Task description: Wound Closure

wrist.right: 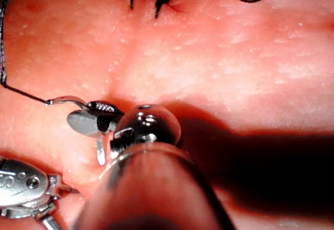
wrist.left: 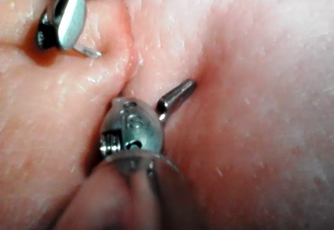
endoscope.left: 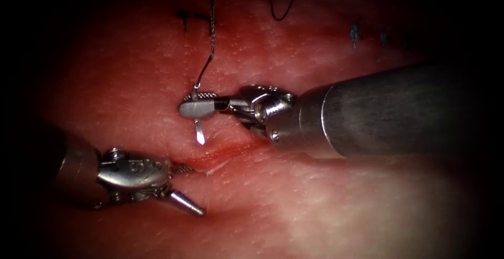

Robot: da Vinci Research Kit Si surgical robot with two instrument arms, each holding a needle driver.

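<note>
needle (endoscope.left: 199, 125): held near its thread end, above the cut (endoscope.left: 220, 156); tip points down at the tissue (endoscope.left: 315, 206), not in it
thread (endoscope.left: 211, 33): runs up from needle's tail
right end effector (endoscope.left: 197, 107): clamped on needle
left end effector (endoscope.left: 184, 188): jaws spread at cut's left end, holding nothing

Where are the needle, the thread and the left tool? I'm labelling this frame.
needle (endoscope.left: 199, 132), endoscope view: its free pointed end below the right tool's jaws.
thread (endoscope.left: 212, 33), endoscope view: mid-strand above the needle.
left tool (endoscope.left: 181, 185), endoscope view: between its parted jaws.
</note>
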